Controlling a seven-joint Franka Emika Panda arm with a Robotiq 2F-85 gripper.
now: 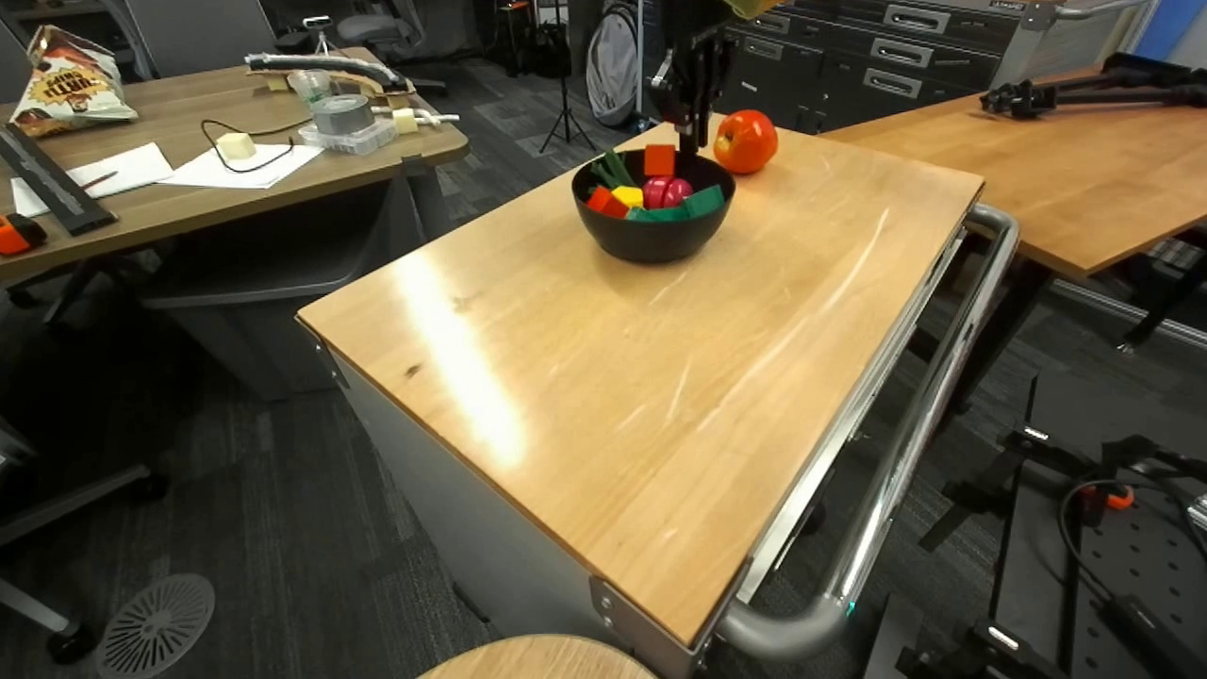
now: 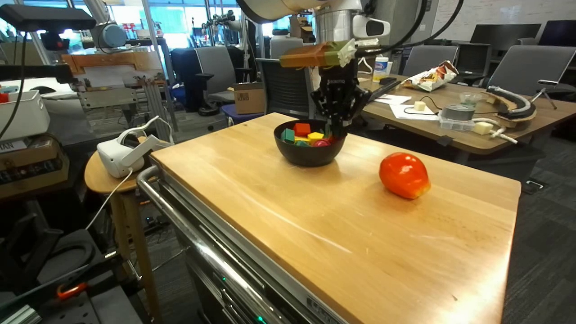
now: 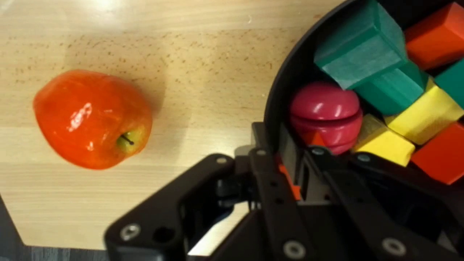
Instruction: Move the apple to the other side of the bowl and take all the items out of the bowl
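Gripper [image 3: 273, 136] at the rim of the bowl [image 2: 310, 157], right of its middle in both exterior views. Pointed straight down and was letting go of the wall, with the jaws on either side, inside and outside. Saw the bowl upright on the wooden table [image 1: 603, 377]. Within it, just beside the inner jaw, found a crimson fruit [image 3: 324, 101]; farther in, green blocks [image 3: 362, 50], yellow blocks [image 3: 426, 110] and red blocks [image 3: 442, 154], with green leaves [image 1: 615, 170] at the left in an exterior view. Found the apple [image 2: 402, 173] outside the bowl, on the same table and well apart: to the right in both exterior views, to the left in the wrist view. Beyond, at the far left in an exterior view, noticed a desk [image 1: 368, 165] with a snack bag [image 1: 74, 85], papers [image 1: 240, 168] and a roll of tape [image 1: 344, 115]. Also noticed, at the left in an exterior view, a white headset [image 2: 112, 157] on a stool [image 2: 96, 177].
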